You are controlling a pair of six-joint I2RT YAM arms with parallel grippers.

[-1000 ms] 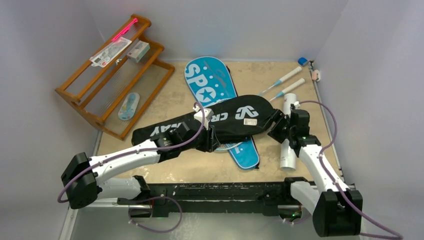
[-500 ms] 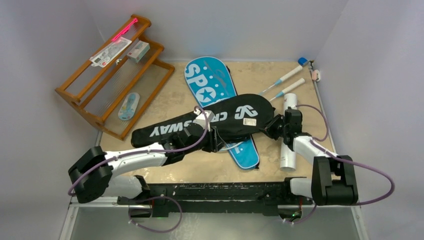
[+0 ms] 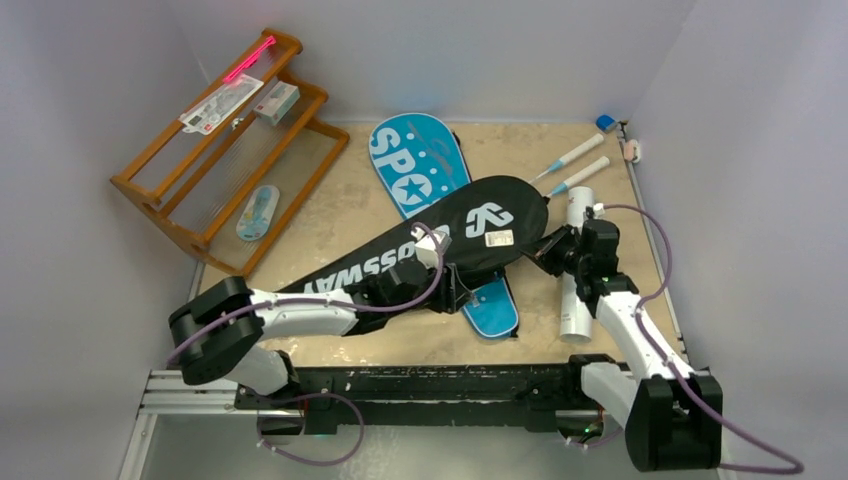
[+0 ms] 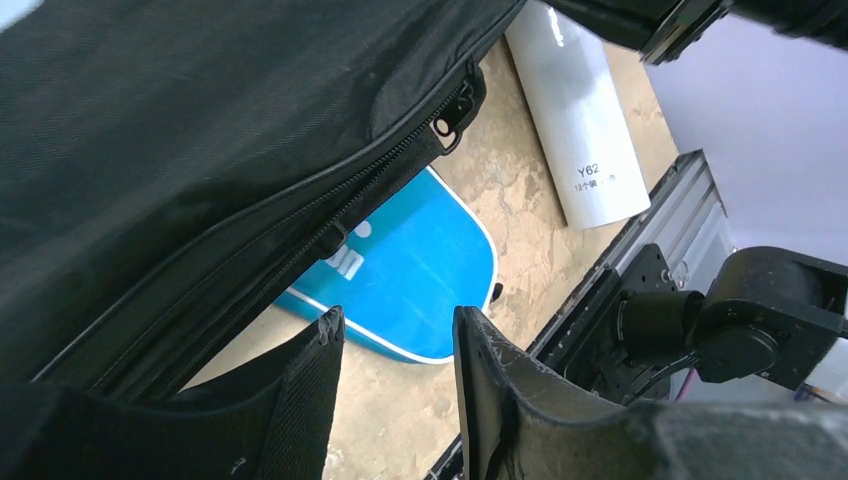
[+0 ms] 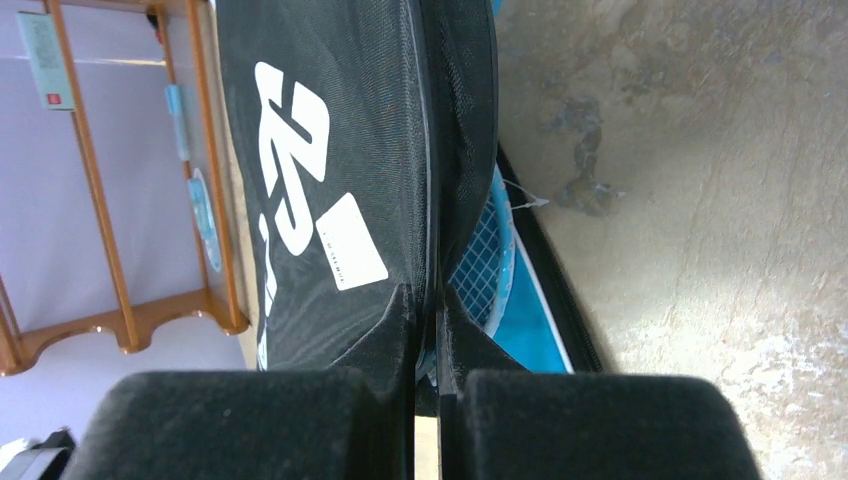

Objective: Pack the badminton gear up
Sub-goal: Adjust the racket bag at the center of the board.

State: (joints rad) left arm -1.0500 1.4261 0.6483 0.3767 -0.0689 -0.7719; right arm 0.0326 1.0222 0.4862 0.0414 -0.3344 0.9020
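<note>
The black cover (image 3: 380,265) lies slantwise over the blue cover (image 3: 415,165) on the tabletop (image 3: 340,200). The right pincer (image 5: 425,305) is clamped on its rim, near the white tube (image 3: 573,320). The left pincer (image 4: 395,335) stands open at its near edge.

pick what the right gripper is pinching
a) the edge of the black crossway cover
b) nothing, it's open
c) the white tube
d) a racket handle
a: the right wrist view shows the right gripper shut on the edge of the black cover, while the white tube lies ungripped.
</note>
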